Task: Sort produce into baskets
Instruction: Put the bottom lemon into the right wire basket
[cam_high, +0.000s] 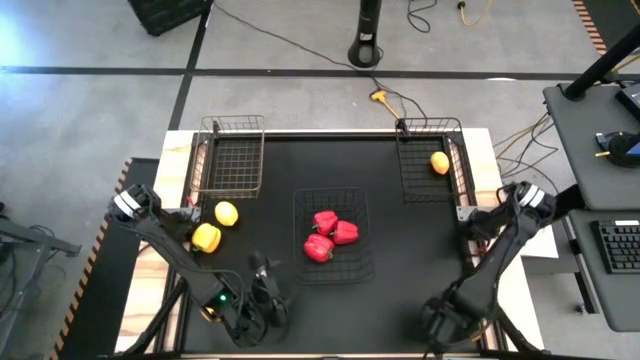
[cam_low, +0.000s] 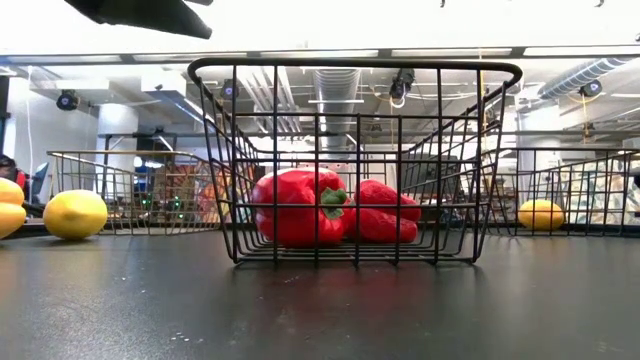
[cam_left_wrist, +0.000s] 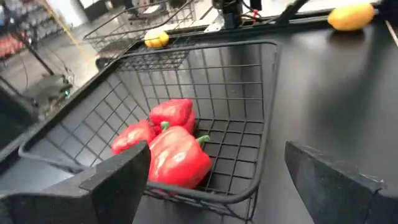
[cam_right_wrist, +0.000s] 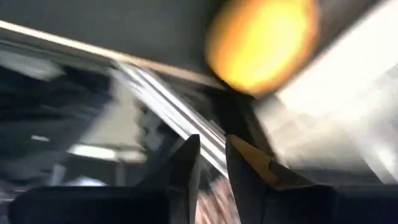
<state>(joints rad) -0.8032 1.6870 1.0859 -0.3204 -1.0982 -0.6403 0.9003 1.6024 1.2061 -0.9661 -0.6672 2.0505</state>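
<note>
Three red peppers (cam_high: 328, 235) lie in the dark middle basket (cam_high: 360, 262); they also show in the low view (cam_low: 300, 205) and the left wrist view (cam_left_wrist: 174, 155). Two yellow pieces (cam_high: 227, 213) (cam_high: 206, 238) rest on the table at the left. An orange-yellow fruit (cam_high: 440, 162) lies in the dark basket at the far right (cam_high: 425, 190). The copper basket (cam_high: 232, 160) stands at the far left. My left gripper (cam_high: 262, 292) is open and empty near the front edge, by the middle basket (cam_left_wrist: 214, 180). My right gripper (cam_high: 445, 322) is shut and empty at the near right (cam_right_wrist: 212, 162).
The black table top (cam_high: 400, 250) has free room between the middle basket and the right basket. Wooden strips (cam_high: 180, 160) edge the table at both sides. Cables and a stand's foot (cam_high: 368, 50) lie on the floor beyond the far edge.
</note>
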